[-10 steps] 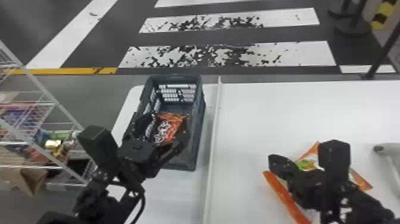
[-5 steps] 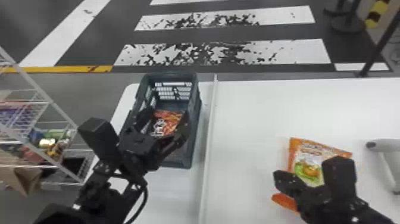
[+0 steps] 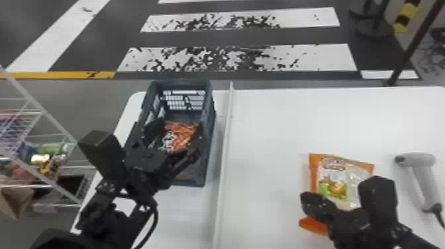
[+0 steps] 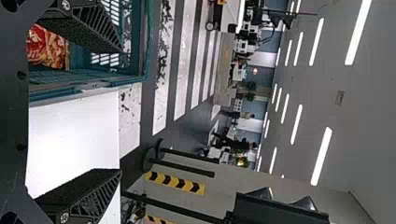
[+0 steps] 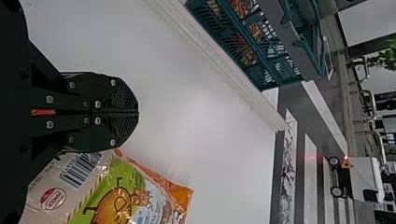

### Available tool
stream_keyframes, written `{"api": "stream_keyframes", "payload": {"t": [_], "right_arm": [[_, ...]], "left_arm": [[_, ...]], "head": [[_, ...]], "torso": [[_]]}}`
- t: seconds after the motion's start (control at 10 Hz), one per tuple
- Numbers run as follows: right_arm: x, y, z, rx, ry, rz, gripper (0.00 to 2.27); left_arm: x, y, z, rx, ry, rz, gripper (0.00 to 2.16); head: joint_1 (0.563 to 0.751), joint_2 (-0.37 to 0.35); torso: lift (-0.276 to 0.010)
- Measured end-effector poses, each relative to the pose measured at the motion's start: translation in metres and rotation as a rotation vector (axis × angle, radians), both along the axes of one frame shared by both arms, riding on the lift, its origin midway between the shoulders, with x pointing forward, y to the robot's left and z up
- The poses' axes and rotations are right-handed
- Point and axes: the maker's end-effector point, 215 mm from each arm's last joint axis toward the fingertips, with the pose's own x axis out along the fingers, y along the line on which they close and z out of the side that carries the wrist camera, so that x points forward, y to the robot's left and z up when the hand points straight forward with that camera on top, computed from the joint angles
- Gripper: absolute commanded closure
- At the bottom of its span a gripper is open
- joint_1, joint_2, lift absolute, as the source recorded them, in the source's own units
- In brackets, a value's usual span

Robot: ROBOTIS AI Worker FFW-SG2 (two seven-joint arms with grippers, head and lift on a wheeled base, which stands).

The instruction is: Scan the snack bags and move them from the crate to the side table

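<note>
left gripper: spread wide, black, pointing forward
left fingers: well apart, ribbed on their inner sides
left block: black, just to the left of the gripper's base
left arm: behind the gripper, coming in from the bottom edge
left cable: looping behind the gripper, along the arm's right side
right gripper: closed, pointing forward and leftward
right fingers: tips touching, side by side
right block: upright, to the right of the gripper's tips
right arm: behind the gripper, to its right
</note>
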Motion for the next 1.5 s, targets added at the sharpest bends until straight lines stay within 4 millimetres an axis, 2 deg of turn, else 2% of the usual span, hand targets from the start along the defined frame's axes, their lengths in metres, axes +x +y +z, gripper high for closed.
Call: {"api": "stream_keyframes", "payload": {"t": [0.4, 0.7, 0.9, 1.1, 1.5], "right_arm": [[-0.009, -0.023, -0.005, -0.005, 0.027, -0.008, 2.24], [0.007, -0.019, 0.039, 0.050, -0.036, -0.034, 2.24], [0.025, -0.034, 0.061, 0.044, -0.087, -0.084, 2.24], [0.030, -0.052, 0.052, 0.025, -0.081, -0.112, 2.24], [0.034, -0.077, 0.014, -0.014, -0.033, -0.148, 2.24]], "left_arm": [[-0.001, -0.001, 0.001, -0.003, 0.000, 0.001, 0.08], [-0.003, -0.007, -0.001, -0.004, 0.004, -0.004, 0.08], [-0.006, -0.010, -0.002, -0.001, 0.007, -0.009, 0.08], [-0.008, -0.009, -0.001, 0.001, 0.007, -0.008, 0.08], [-0.009, -0.009, -0.001, 0.002, 0.008, -0.010, 0.08]], "head": [[0.695, 0.093], [0.695, 0.087], [0.695, 0.064], [0.695, 0.034], [0.695, -0.003]], "torso": [[-0.087], [-0.087], [-0.087], [-0.087], [-0.087]]}}
